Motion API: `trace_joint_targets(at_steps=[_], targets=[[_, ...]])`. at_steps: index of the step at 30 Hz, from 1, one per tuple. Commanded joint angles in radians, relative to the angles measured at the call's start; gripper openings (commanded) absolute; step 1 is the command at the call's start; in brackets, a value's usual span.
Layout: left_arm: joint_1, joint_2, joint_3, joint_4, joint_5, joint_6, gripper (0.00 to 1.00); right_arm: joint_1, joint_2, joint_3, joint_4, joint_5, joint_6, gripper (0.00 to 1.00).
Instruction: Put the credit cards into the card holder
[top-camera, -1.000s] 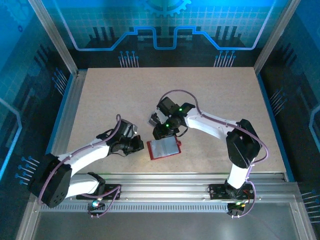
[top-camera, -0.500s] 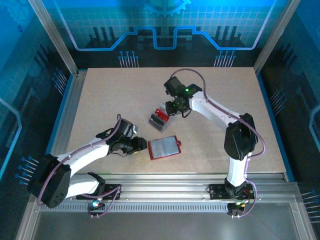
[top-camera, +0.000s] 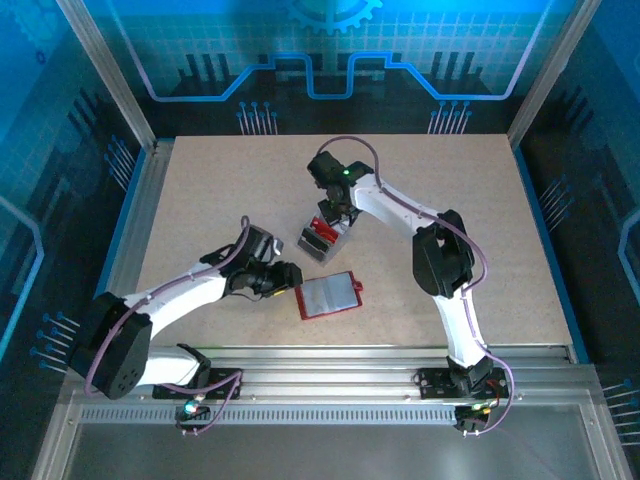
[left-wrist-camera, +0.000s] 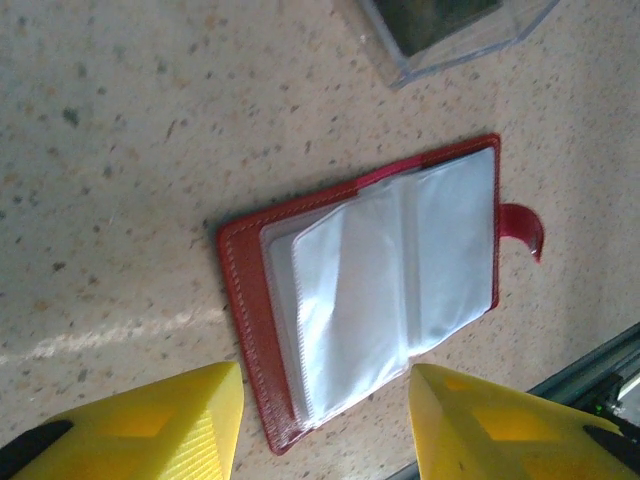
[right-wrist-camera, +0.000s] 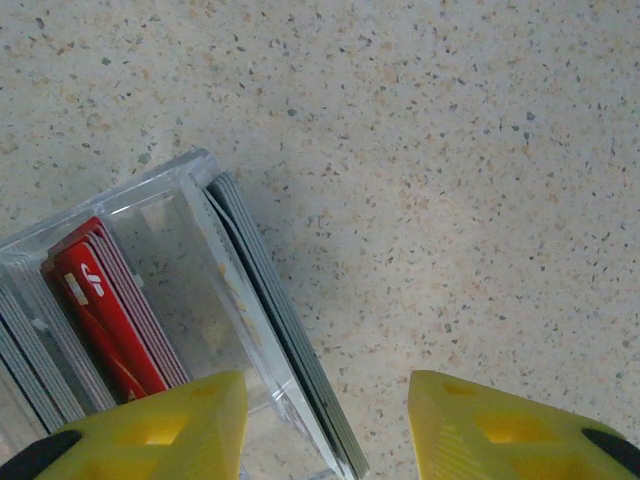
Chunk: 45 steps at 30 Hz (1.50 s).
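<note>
We look steeply down from above and behind the arm bases, far enough back to take in the whole table (top-camera: 480, 200). Our left wrist camera faces down past the left gripper (left-wrist-camera: 325, 370), close over the open card holder (left-wrist-camera: 380, 270). Our right wrist camera faces down past the right gripper (right-wrist-camera: 325, 378), close over the clear tray (right-wrist-camera: 170, 210) of credit cards (right-wrist-camera: 100, 320). The overhead view shares both spots, near the table's middle.
</note>
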Motion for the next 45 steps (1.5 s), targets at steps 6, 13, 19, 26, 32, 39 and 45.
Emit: trace_joint_targets(at_steps=[6, 13, 19, 26, 32, 39, 45], targets=[[-0.003, 0.091, 0.176, -0.028, -0.031, -0.006, 0.41, 0.017, 0.059, 0.042, -0.016, 0.049, -0.038, 0.47], [0.000, 0.179, 0.283, -0.034, -0.045, -0.003, 0.35, 0.017, 0.046, 0.038, -0.014, 0.095, -0.041, 0.44], [0.007, 0.268, 0.350, -0.022, -0.045, -0.008, 0.31, 0.018, 0.038, 0.042, -0.014, 0.105, -0.050, 0.38], [0.018, 0.333, 0.412, -0.015, -0.037, -0.011, 0.27, 0.020, 0.025, 0.042, -0.020, 0.103, -0.052, 0.36], [0.024, 0.348, 0.412, -0.010, -0.038, -0.011, 0.27, 0.023, 0.024, 0.057, -0.034, 0.117, -0.060, 0.36], [0.027, 0.364, 0.425, -0.004, -0.033, -0.011, 0.26, 0.030, 0.026, 0.078, -0.049, 0.131, -0.070, 0.35], [0.028, 0.367, 0.423, -0.002, -0.030, -0.011, 0.26, 0.032, 0.030, 0.080, -0.053, 0.115, -0.072, 0.32]])
